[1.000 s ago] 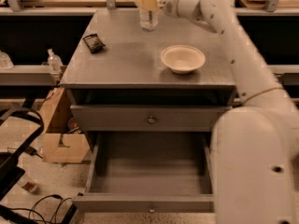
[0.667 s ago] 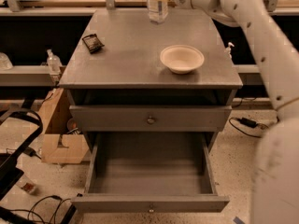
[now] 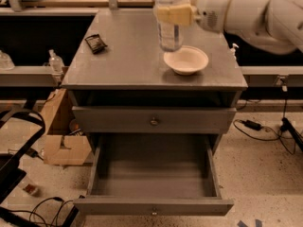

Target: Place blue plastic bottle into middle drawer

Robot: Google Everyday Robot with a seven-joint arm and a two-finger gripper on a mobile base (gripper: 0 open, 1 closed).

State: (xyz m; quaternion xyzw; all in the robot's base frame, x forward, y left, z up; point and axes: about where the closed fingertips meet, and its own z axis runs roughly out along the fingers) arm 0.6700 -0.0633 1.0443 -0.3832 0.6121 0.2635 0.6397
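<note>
Table (image 3: 128, 65): grey, carrying a bowl and a packet, with two knobbed drawers beneath.
Arm (image 3: 246, 11): white, reaching in from the upper right across the back of the table.
Middle drawer (image 3: 151, 176): pulled out towards the camera, its bare floor showing.
Upper drawer (image 3: 154, 120): pushed in flush.
Bottle (image 3: 169, 37): upright and held. It hangs over the table top, just left of and behind the bowl, well above the middle drawer.
Bowl (image 3: 186, 59): white, near the table's right front, apart from the bottle's base as far as I can tell.
End effector (image 3: 173, 14): closed round the bottle at its label band, a pale pad across the front.
Packet (image 3: 96, 43): dark, at the left rear, well clear of the arm.
Change: a second ago the bottle was at the table's back edge. Now it is further forward, beside the bowl (the view has not shifted, so none of this is the camera).
Meaning: grasp and lift look done and the carry is under way. What remains is to bring the bottle past the table's front edge, lower it into the middle drawer and release.
</note>
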